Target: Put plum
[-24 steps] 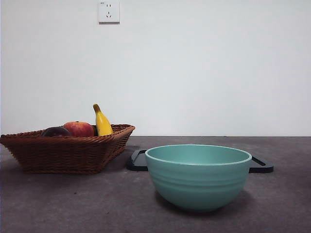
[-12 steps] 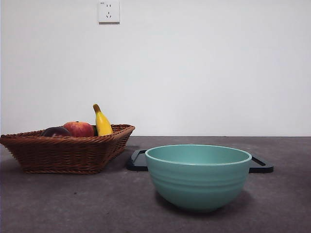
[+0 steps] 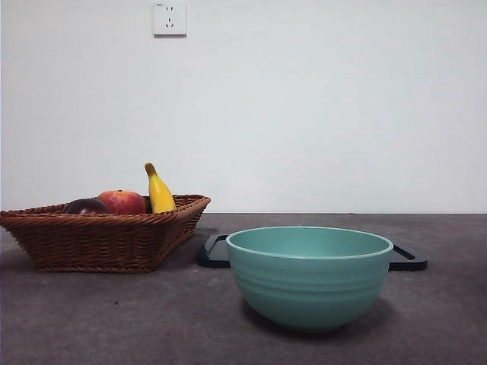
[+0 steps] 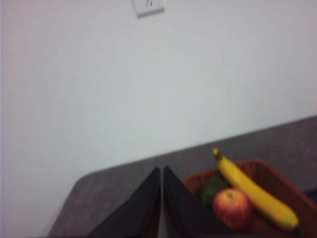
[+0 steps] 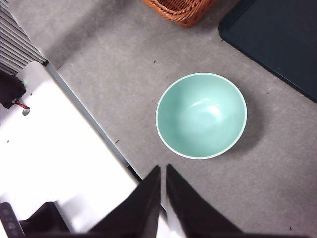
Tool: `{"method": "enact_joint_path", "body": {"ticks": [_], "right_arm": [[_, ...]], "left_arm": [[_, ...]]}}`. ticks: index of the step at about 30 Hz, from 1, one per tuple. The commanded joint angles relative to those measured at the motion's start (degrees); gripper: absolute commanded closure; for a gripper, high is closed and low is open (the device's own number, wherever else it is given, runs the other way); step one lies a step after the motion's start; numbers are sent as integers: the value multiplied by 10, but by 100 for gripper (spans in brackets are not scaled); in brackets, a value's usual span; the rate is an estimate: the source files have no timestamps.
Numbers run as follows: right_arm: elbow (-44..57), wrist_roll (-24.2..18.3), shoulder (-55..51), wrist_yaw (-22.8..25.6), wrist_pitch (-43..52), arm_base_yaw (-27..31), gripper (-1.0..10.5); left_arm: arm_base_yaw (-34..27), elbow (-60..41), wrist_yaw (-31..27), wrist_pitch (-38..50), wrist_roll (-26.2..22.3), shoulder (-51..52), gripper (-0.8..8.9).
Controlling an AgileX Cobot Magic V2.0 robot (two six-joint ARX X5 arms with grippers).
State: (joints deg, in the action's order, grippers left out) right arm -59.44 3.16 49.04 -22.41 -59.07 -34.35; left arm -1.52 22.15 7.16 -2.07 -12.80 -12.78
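Tools [image 4: 161, 171] shut; glossy round plum [image 3: 86, 206] in wicker basket [image 3: 99, 236].

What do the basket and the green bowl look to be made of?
Basket: woven wicker or rattan, brown, going by the visible strand weave and braided rim. Bowl: likely glazed ceramic or smooth plastic, going by the even teal surface with a soft sheen and faint ridges; which one cannot be told.

Woven wicker basket [image 3: 99, 239]; smooth, seemingly ceramic bowl [image 3: 310, 277].
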Motion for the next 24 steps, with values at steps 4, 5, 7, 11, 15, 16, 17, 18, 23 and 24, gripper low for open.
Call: {"method": "enact_joint_path", "body": {"ticks": [4, 5, 7, 11, 15, 16, 17, 18, 23, 24], "right_arm": [[-10, -6, 3, -1, 5, -4, 940], [-10, -6, 3, -1, 5, -4, 940], [-10, -6, 3, -1, 5, -4, 940], [-10, -6, 3, -1, 5, -4, 940], [-10, -6, 3, -1, 5, -4, 940], [-10, -6, 3, -1, 5, -4, 940], [-10, -6, 3, -1, 5, -4, 940], [-10, -6, 3, -1, 5, -4, 940], [-10, -6, 3, -1, 5, -4, 940], [-10, -6, 3, -1, 5, -4, 940]], "left_arm": [[-10, -89, -3, 7, 5, 52, 806], [-11, -103, -3, 6, 5, 61, 806], [-13, -123, -3, -2, 7, 76, 806], [-16, -154, -6, -16, 9, 99, 806], [-21, -177, -15, -20, 11, 113, 806], [-23, -184, -15, -20, 13, 118, 806], [-24, -191, -15, -21, 14, 122, 806], [-25, -195, -16, -25, 15, 126, 806], [-30, -212, -16, -45, 18, 126, 806], [-30, -215, -16, -47, 20, 126, 806]]}}
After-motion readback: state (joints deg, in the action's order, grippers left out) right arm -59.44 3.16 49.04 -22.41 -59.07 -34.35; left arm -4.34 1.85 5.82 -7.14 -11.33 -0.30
